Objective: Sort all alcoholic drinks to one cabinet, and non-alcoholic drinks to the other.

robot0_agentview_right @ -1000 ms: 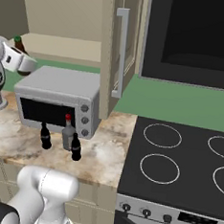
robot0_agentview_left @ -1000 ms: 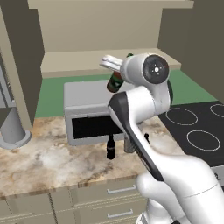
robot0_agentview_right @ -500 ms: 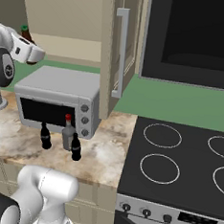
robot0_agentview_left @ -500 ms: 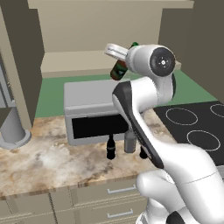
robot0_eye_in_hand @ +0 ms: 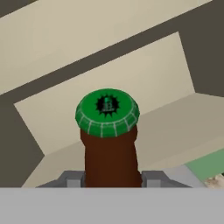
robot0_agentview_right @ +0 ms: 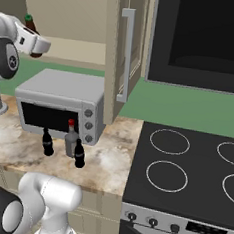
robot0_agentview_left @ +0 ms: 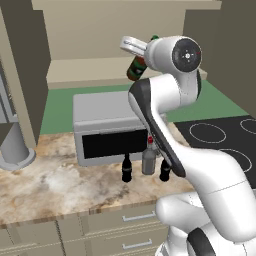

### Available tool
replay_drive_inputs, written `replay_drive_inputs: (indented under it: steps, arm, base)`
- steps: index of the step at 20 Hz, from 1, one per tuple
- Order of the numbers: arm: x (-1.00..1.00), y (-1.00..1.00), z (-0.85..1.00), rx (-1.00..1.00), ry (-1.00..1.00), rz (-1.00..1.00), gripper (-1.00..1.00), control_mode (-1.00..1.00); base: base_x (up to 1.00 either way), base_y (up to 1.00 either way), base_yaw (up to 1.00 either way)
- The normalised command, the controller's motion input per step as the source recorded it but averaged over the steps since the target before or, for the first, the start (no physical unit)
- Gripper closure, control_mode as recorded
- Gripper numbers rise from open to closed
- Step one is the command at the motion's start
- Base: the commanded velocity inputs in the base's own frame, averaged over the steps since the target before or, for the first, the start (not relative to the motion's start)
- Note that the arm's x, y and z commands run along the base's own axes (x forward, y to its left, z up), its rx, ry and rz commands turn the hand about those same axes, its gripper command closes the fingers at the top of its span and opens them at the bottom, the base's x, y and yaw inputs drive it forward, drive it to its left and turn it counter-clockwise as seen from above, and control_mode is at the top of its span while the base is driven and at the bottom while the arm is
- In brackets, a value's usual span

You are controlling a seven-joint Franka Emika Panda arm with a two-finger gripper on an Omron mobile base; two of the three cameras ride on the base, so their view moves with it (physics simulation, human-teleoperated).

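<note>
- Gripper [robot0_eye_in_hand: 109, 181] is clamped tight on the beer bottle [robot0_eye_in_hand: 109, 144], raised before the open cabinet [robot0_agentview_left: 125, 30].
- Advice: keep it level, enter slowly, set it down upright.

The beer bottle [robot0_eye_in_hand: 109, 162] has brown glass, a dark green label and a bright green crown cap [robot0_eye_in_hand: 107, 112] with a black emblem at its centre and pale ridges round the rim. The 2 cola bottles [robot0_agentview_left: 127, 169] [robot0_agentview_left: 165, 170] are all black. Between them, the grey translucent bottle [robot0_agentview_left: 148, 159] carries a red cap. The toaster oven [robot0_agentview_left: 107, 127] is light grey with a black door panel. The countertop [robot0_agentview_left: 45, 185] is mottled beige and brown marble. The stovetop [robot0_agentview_right: 184, 170] is black with white burner rings. The wall [robot0_agentview_right: 190, 108] is green, the cabinets [robot0_agentview_left: 90, 25] tan.
</note>
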Motion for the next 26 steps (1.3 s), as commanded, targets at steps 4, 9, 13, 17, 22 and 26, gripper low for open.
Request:
replay_drive_inputs:
  steps: [4, 9, 13, 17, 22, 26]
  arm:
    - [0.07, 0.0, 0.0, -0.09, -0.11, 0.0, 1.0, -1.0]
    - [0.18, 0.0, 0.0, -0.08, -0.12, 0.0, 1.0, -1.0]
    - [0.43, 0.0, 0.0, 0.0, -0.02, 0.0, 1.0, -1.0]
    - [0.5, 0.0, 0.0, 0.0, 0.0, 0.0, 1.0, -1.0]
    - [0.32, 0.0, 0.0, 0.0, 0.0, 0.0, 1.0, -1.0]
    - [0.16, 0.0, -0.02, 0.0, 0.04, 0.0, 1.0, -1.0]
  base:
    - [0.0, 0.0, 0.0]
    - [0.0, 0.0, 0.0]
    - [0.0, 0.0, 0.0]
    - [0.0, 0.0, 0.0]
    - [0.0, 0.0, 0.0]
    - [0.0, 0.0, 0.0]
